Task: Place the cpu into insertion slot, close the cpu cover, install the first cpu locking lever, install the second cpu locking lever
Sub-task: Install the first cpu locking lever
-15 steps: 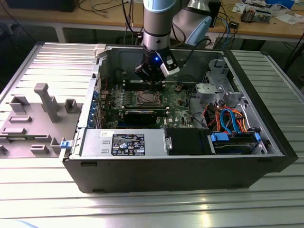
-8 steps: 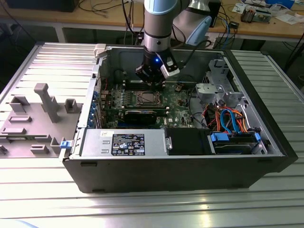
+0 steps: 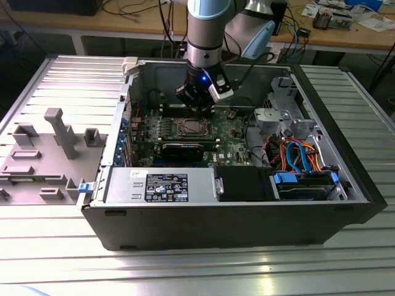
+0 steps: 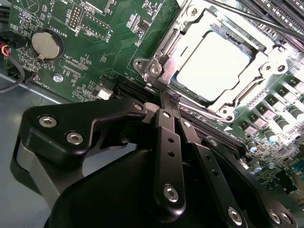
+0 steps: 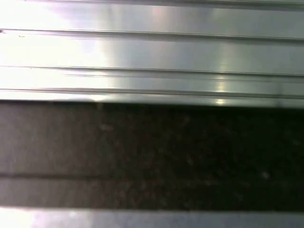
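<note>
In the exterior view, the grey-and-blue robot arm reaches down into an open black computer case lying on its side on a ribbed aluminium table. Its black gripper hangs just above the far edge of the processor socket on the green motherboard; from here I cannot tell how its fingers stand. The small flat square cpu with its silver-grey top sits in the socket, ringed by the thin silvery metal cpu cover. A grey plastic fixture tray lies on the table at this view's left. Behind runs a wooden workbench strewn with cables.

In the second wrist view, the gripper has its black fingers pressed together, nothing visibly between them, the tips touching or nearly touching a thin metal locking lever at the socket's edge. The cpu lies flat in the slot, with the cpu cover closed down around it. A round silver coin battery sits on the motherboard, well apart.

In the first wrist view, ribbed aluminium borders a dark band.
</note>
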`<state>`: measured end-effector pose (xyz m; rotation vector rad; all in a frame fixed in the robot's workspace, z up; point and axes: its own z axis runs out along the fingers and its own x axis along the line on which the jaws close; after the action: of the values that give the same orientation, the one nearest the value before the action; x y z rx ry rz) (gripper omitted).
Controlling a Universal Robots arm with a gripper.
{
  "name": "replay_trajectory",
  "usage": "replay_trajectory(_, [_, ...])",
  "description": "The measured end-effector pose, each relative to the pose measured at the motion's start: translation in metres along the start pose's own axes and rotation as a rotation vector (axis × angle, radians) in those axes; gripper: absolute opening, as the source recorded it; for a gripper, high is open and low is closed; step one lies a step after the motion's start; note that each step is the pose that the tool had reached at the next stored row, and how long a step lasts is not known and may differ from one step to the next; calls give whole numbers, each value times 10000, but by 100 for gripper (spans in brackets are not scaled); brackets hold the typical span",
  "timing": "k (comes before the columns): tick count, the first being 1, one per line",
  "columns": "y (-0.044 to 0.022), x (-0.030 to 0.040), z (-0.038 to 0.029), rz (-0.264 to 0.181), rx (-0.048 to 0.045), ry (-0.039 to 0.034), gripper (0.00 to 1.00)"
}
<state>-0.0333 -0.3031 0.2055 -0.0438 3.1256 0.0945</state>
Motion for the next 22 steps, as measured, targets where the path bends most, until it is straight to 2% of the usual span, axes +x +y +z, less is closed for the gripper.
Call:
replay_trajectory(10, [0, -2, -16, 0, 4, 2, 11])
replay_trajectory(17, [-2, -12, 8, -1, 106, 6, 11])
replay_trajectory(22, [-5, -12, 10, -1, 105, 5, 11])
